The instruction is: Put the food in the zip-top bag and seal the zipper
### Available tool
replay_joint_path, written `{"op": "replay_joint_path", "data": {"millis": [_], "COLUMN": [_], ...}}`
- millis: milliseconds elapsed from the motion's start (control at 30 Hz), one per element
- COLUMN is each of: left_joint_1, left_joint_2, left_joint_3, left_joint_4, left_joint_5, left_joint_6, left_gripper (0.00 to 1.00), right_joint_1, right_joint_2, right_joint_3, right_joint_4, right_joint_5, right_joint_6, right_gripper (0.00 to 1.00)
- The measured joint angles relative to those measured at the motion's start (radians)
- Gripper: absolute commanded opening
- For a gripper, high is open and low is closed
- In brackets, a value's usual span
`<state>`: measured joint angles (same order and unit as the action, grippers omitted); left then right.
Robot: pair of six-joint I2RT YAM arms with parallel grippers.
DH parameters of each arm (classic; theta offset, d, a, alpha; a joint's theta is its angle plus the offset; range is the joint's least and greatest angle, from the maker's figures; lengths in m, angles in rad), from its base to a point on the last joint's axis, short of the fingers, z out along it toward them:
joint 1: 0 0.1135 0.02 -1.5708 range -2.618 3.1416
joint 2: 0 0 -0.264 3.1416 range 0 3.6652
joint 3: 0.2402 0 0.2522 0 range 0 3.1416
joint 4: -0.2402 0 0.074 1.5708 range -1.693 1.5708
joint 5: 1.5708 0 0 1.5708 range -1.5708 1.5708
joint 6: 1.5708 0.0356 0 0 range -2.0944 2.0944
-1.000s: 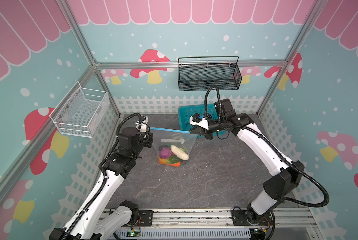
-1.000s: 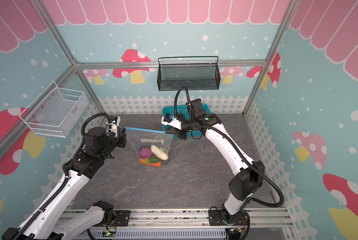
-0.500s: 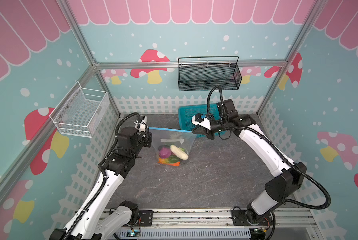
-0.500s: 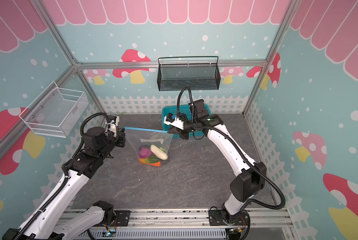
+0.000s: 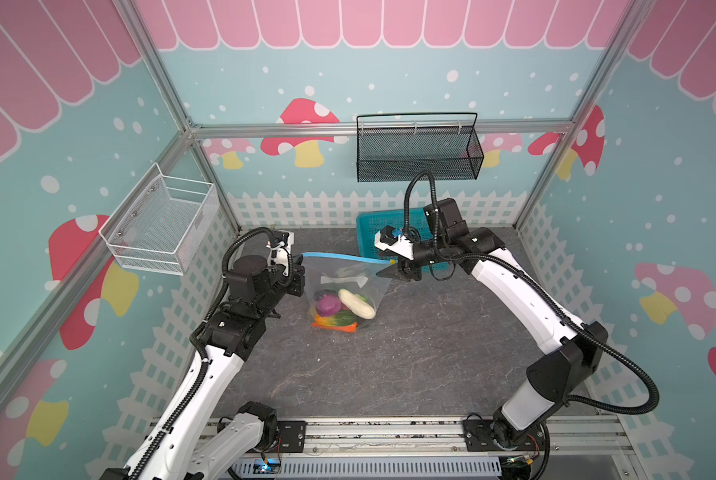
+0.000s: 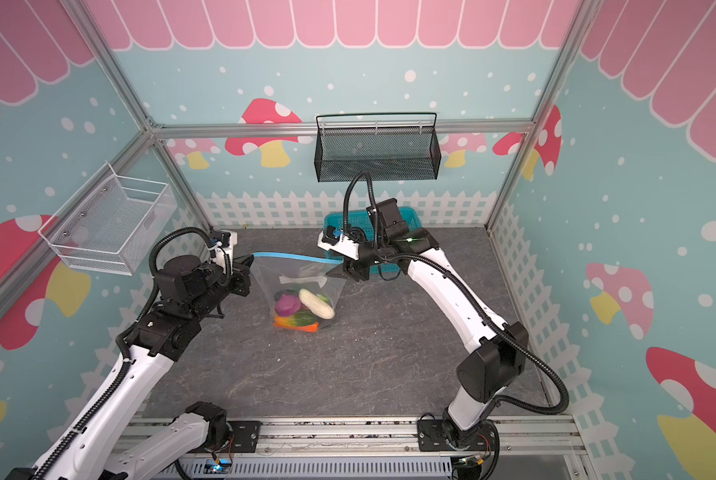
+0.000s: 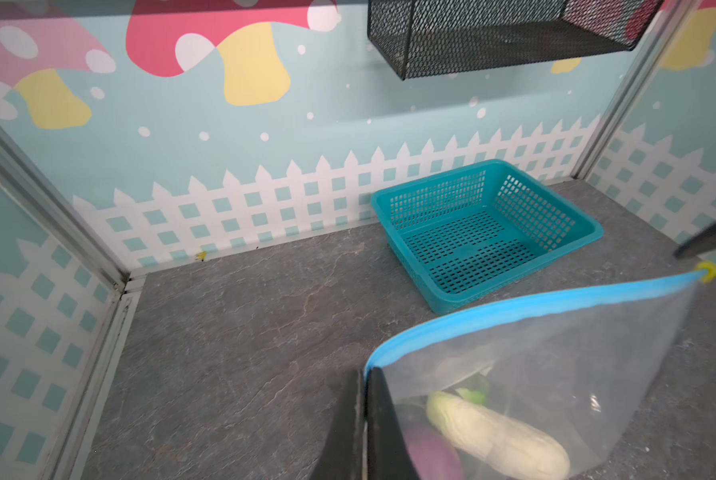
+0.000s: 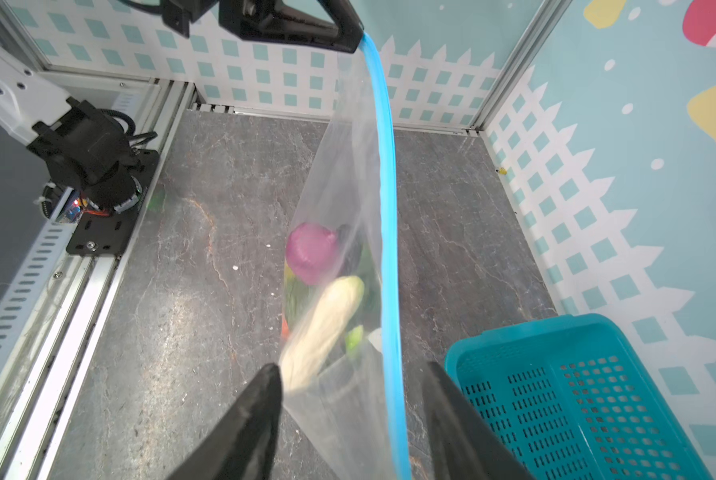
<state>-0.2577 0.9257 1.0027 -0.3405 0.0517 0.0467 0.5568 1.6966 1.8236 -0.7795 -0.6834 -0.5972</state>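
The clear zip-top bag (image 5: 348, 282) (image 6: 302, 274) stands stretched between my two grippers, its bottom on the grey table. The food (image 5: 342, 309) (image 6: 302, 309) lies inside at the bottom: a white radish (image 8: 323, 328), a purple onion (image 8: 312, 257), plus orange and green pieces. The blue zipper (image 5: 344, 257) (image 7: 556, 297) runs closed along the top to the yellow slider (image 7: 708, 270) at its right end. My left gripper (image 5: 299, 261) (image 7: 364, 372) is shut on the bag's left top corner. My right gripper (image 5: 393, 270) (image 8: 351, 368) is open, a finger on each side of the bag's right end without gripping it.
A teal lattice basket (image 5: 373, 226) (image 8: 576, 395) sits empty against the back fence, just behind my right gripper. A black mesh basket (image 5: 418, 149) hangs on the back wall and a white wire basket (image 5: 161, 224) on the left wall.
My right gripper, shut at the zipper's right end before, has opened and let go. The left gripper keeps its hold and the bag stays where it was.
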Motion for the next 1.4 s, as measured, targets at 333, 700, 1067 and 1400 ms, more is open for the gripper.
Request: {"op": "replay_joint_path", "data": {"millis": [333, 700, 1067, 1400], "left_joint_1": [0.000, 0.000, -0.005, -0.006], "left_joint_2": [-0.028, -0.035, -0.035, -0.046], "left_joint_3": [-0.002, -0.038, -0.047, -0.047], "left_joint_4": [0.024, 0.057, 0.068, 0.069], "left_joint_5": [0.070, 0.100, 0.114, 0.082], "left_joint_6": [-0.006, -0.020, -0.037, -0.053], "left_gripper": [0.00, 0.00, 0.00, 0.67], "right_joint_1": [0.069, 0.081, 0.087, 0.088], "right_joint_2": [0.343, 0.367, 0.367, 0.347], "right_joint_3": [0.456, 0.522, 0.542, 0.508], "right_joint_4": [-0.224, -0.276, -0.282, -0.283], "right_joint_5": [0.052, 0.063, 0.056, 0.071], "right_joint_6": [0.039, 0.052, 0.035, 0.070], "right_gripper": [0.63, 0.30, 0.05, 0.00]}}
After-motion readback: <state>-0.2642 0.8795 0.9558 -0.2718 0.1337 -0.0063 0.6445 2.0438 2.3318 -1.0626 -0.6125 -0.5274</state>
